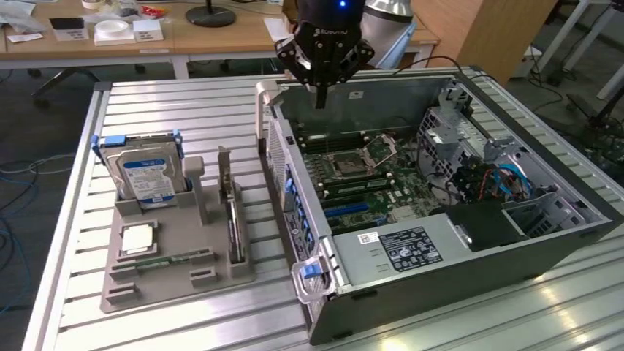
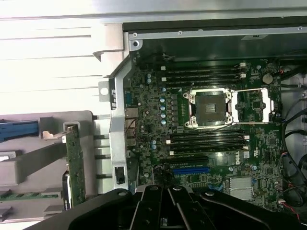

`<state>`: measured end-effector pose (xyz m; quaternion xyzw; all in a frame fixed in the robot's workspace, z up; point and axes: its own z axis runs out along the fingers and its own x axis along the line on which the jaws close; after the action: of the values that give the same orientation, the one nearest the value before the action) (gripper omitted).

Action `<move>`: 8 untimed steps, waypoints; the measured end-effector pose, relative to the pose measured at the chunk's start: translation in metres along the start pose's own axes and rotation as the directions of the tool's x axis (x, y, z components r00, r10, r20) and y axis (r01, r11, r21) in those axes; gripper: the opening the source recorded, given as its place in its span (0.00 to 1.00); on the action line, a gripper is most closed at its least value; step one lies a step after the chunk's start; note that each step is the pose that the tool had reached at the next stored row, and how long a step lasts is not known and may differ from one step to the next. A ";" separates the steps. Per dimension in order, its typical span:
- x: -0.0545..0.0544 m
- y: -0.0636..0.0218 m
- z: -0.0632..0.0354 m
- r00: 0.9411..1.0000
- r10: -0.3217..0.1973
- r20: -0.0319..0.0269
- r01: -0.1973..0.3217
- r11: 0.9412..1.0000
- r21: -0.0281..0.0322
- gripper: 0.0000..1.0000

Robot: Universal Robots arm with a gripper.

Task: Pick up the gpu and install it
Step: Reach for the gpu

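Standing on edge in the grey holder (image 1: 156, 289), lower left of the exterior view, the gpu (image 1: 232, 216) looks light, stiff and fragile; its top edge probably suits gripping. The end effector (image 1: 320, 102) hangs shut, empty, over the case (image 1: 439, 285).

Slatted aluminium worktop (image 1: 175, 110), grey parts holder (image 1: 161, 289) flat toward the exterior view's left, open computer case (image 1: 468, 270) lying just beside it.

Lab: slatted aluminium bench (image 1: 175, 110), open PC case (image 1: 439, 285), desks (image 1: 224, 40) behind
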<state>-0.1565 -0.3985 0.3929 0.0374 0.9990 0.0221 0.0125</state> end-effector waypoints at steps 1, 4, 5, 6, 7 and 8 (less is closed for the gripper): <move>0.002 -0.0001 0.0000 1.000 0.000 0.000 0.000 1.000 0.000 0.11; 0.007 -0.0003 -0.0001 1.000 0.000 0.000 0.000 1.000 0.000 0.11; 0.009 -0.0003 -0.0001 1.000 0.000 0.000 0.000 1.000 0.000 0.11; 0.011 -0.0004 -0.0002 1.000 0.000 0.000 0.000 1.000 0.000 0.11; 0.013 -0.0005 -0.0002 1.000 0.000 0.000 0.000 1.000 0.000 0.11; 0.014 -0.0006 -0.0002 1.000 0.000 0.000 0.000 1.000 0.000 0.11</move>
<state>-0.1709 -0.3980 0.3928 0.0374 0.9990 0.0221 0.0125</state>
